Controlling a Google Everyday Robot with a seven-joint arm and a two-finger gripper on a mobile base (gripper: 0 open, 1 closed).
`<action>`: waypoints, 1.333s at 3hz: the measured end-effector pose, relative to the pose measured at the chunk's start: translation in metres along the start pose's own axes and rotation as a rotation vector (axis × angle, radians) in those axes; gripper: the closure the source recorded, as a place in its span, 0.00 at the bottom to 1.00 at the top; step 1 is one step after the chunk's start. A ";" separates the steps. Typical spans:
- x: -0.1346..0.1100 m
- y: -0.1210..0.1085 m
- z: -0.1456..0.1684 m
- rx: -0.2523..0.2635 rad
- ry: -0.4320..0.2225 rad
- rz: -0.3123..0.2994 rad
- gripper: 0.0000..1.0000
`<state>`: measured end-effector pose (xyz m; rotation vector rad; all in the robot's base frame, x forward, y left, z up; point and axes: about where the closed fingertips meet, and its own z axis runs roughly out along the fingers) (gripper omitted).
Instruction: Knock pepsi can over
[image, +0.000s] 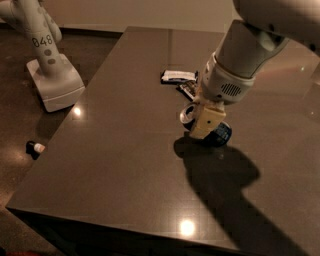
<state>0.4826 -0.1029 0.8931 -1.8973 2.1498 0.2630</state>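
Pepsi can (220, 134) is tilted, silver top pointing left and blue base right, so its long axis runs roughly left-right. The gripper (205, 121) covers the can's middle on the near side. It is partly open.

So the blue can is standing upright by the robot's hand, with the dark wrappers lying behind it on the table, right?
Not quite: the pepsi can isn't upright. The camera view shows it tipped far over, its silver top pointing left. The rest holds: the gripper is right against it, and the wrappers lie behind it on the table.
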 end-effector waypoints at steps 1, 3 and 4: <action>0.011 0.001 0.006 -0.009 0.083 -0.059 0.30; 0.012 0.005 0.009 -0.013 0.103 -0.093 0.00; 0.012 0.005 0.009 -0.013 0.103 -0.093 0.00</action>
